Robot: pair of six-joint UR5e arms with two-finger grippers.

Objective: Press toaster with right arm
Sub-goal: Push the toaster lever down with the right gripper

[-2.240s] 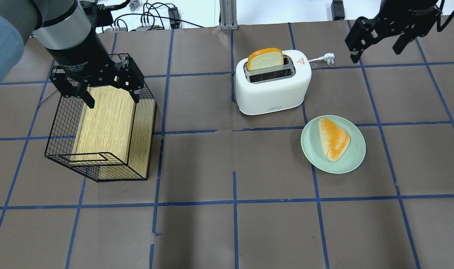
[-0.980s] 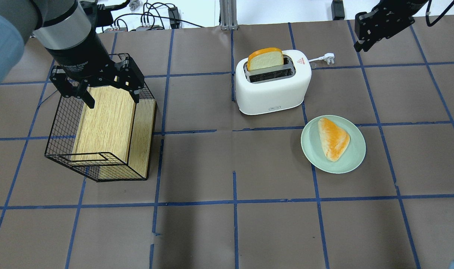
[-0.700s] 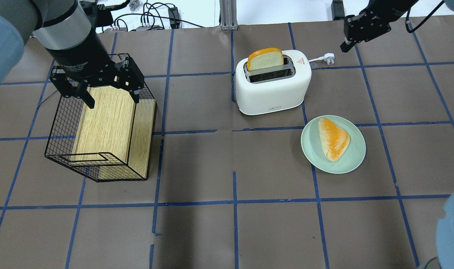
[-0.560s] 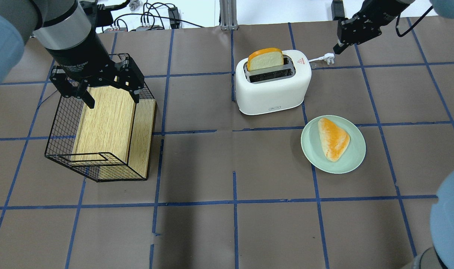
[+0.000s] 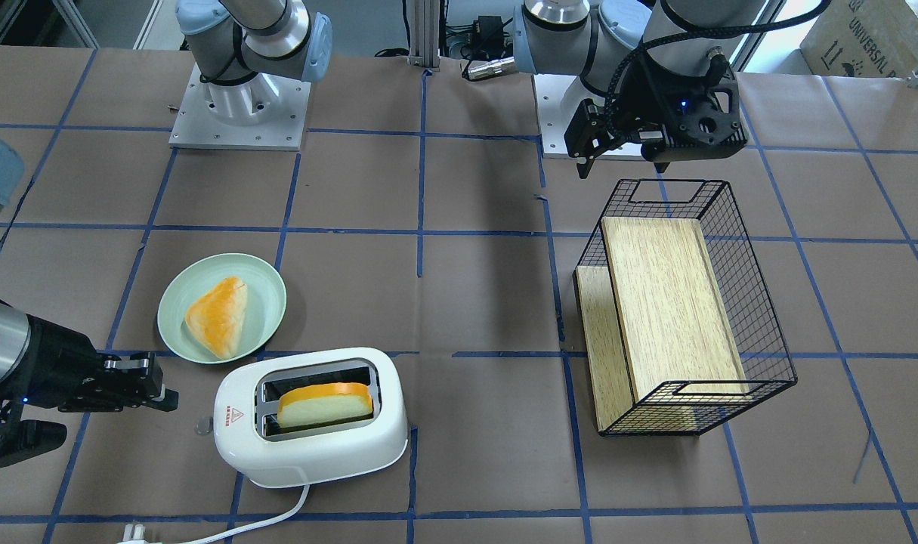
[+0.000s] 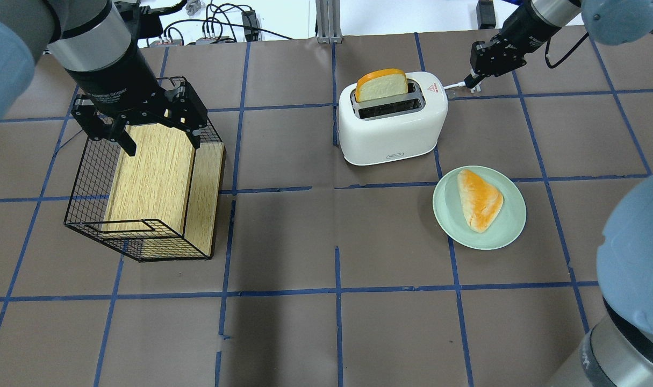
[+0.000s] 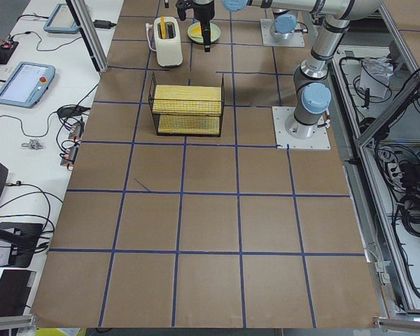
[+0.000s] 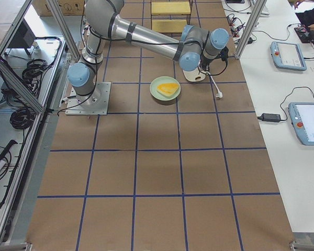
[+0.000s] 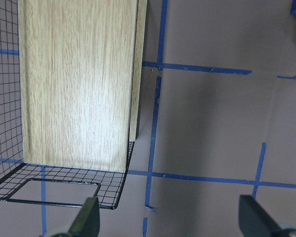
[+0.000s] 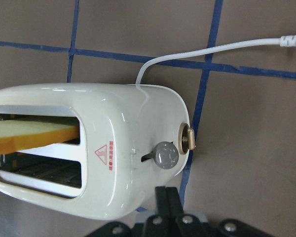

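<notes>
The white two-slot toaster (image 6: pixel 393 126) stands at the back middle of the table, with a slice of bread (image 6: pixel 381 85) upright in its far slot. My right gripper (image 6: pixel 472 79) is shut and empty, just off the toaster's end (image 5: pixel 228 423) with the red triangle mark. In the right wrist view its closed fingers (image 10: pixel 166 197) sit just below the grey lever knob (image 10: pixel 166 155), apart from it. My left gripper (image 6: pixel 162 142) is open and empty above the wire basket (image 6: pixel 84 177).
A pale green plate (image 6: pixel 444 215) with a triangular bread piece (image 6: pixel 479 200) lies in front of the toaster's right end. The basket holds a wooden board (image 6: pixel 154 172). The toaster's white cord (image 10: pixel 212 52) runs off behind it.
My right gripper has closed its fingers and swung in from the back right corner, coming down to the toaster's lever end. The left arm has not moved.
</notes>
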